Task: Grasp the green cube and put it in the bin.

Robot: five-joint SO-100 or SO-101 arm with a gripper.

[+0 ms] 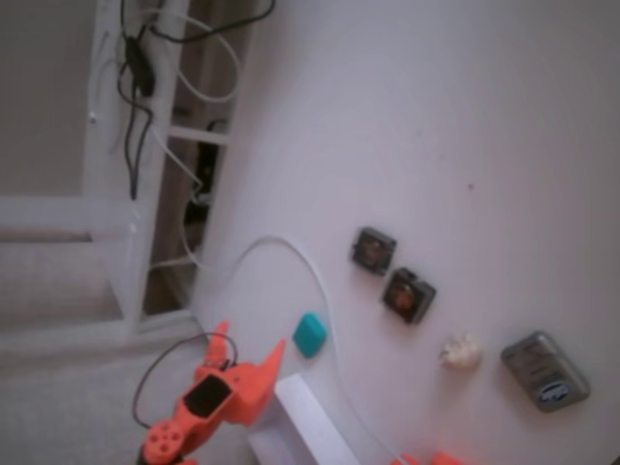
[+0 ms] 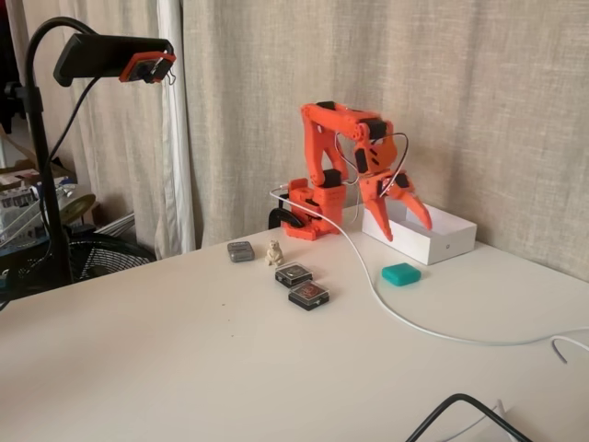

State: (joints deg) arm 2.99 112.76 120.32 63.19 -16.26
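Observation:
The green cube (image 1: 310, 334) (image 2: 401, 273) is a small teal block that lies flat on the white table, just in front of the bin. The bin (image 1: 302, 426) (image 2: 444, 247) is a low white box beside the arm's base. My orange gripper (image 1: 250, 345) (image 2: 409, 229) hangs open in the air with its fingers spread wide and pointing down. It holds nothing. In the side fixed view it hovers over the bin's front edge, above and behind the cube, without touching it.
Two dark square objects (image 2: 294, 273) (image 2: 308, 295), a small beige figurine (image 2: 273, 253) and a grey rectangular case (image 2: 240, 250) sit left of the cube. A white cable (image 2: 405, 318) curves past the cube. A camera stand (image 2: 46, 184) rises at the far left.

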